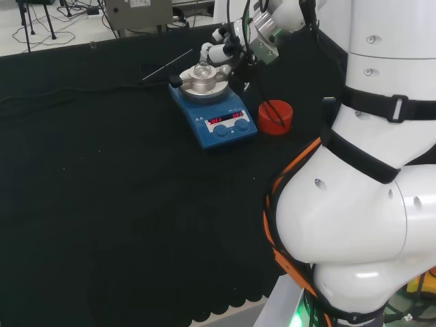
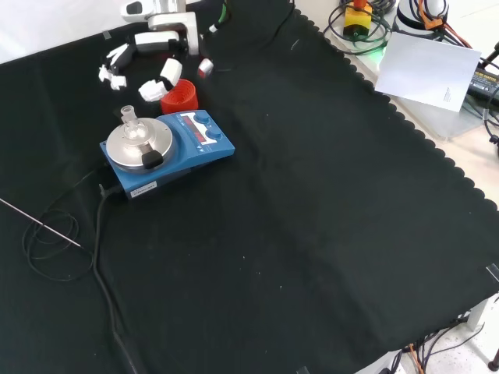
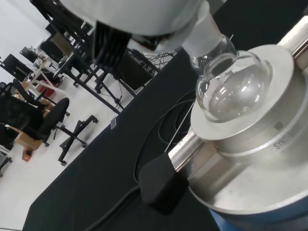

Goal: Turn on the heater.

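Note:
The blue heater (image 1: 216,124) (image 2: 183,148) stands on the black cloth, its front panel lit with red digits above two blue knobs. A round metal block (image 1: 202,83) (image 2: 139,144) (image 3: 260,159) sits on top of it and carries a clear round-bottom flask (image 1: 202,70) (image 2: 129,118) (image 3: 233,86). The hand (image 1: 221,50) (image 2: 160,43) hovers just beyond the flask, in the front view above the heater, fingers spread and relaxed, holding nothing. A blurred white part of the hand (image 3: 144,19) sits close over the flask's neck in the wrist view.
A red ribbed ring stand (image 1: 274,116) (image 2: 179,97) sits right beside the heater, under the hand in the front view. A black handle (image 2: 152,160) (image 3: 161,185) sticks out of the metal block. A thin metal rod (image 1: 167,66) (image 2: 39,222) and black cables (image 2: 97,257) trail from the heater.

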Robot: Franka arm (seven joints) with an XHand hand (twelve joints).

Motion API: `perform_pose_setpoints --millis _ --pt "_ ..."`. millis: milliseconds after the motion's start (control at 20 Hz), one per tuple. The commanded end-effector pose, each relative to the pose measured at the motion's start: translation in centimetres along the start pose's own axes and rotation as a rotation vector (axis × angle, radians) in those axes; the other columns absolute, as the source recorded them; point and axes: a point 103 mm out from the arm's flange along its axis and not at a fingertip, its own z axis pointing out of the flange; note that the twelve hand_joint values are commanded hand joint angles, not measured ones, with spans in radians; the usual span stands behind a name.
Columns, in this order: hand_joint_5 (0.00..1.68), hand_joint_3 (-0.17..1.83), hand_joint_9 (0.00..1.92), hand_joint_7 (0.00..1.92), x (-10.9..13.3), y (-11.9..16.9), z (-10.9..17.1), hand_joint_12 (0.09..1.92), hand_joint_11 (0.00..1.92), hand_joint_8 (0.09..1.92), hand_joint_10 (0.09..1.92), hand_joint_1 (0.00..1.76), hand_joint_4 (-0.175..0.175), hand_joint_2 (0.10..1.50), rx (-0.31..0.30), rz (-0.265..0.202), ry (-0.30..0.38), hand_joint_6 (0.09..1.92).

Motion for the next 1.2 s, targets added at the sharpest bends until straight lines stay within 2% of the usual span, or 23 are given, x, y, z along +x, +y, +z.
perform_pose_setpoints --millis 50,450,800,1050,1200 --pt "0.69 0.81 0.59 0.35 0.0 -2.9 -2.0 1.36 0.19 0.67 0.68 1.04 -0.065 0.53 0.014 -0.021 -0.076 0.83" --pt "0.62 0.81 0.58 0.36 0.1 -6.7 -4.2 1.37 0.19 0.68 0.69 1.03 -0.060 0.53 0.075 -0.069 -0.225 0.81" --pt "0.41 0.81 0.59 0.43 -0.7 -10.6 -5.7 1.39 0.20 0.70 0.70 1.06 -0.053 0.54 0.210 -0.053 -0.326 0.68" --pt "0.35 0.83 0.72 0.62 -0.8 -12.6 -6.3 1.37 0.33 0.69 0.66 1.07 -0.051 0.55 0.311 -0.045 -0.389 0.49" --pt "0.36 0.83 0.84 0.78 -0.6 -13.9 -6.4 1.34 0.44 0.69 0.62 1.08 -0.050 0.56 0.350 -0.040 -0.408 0.41"
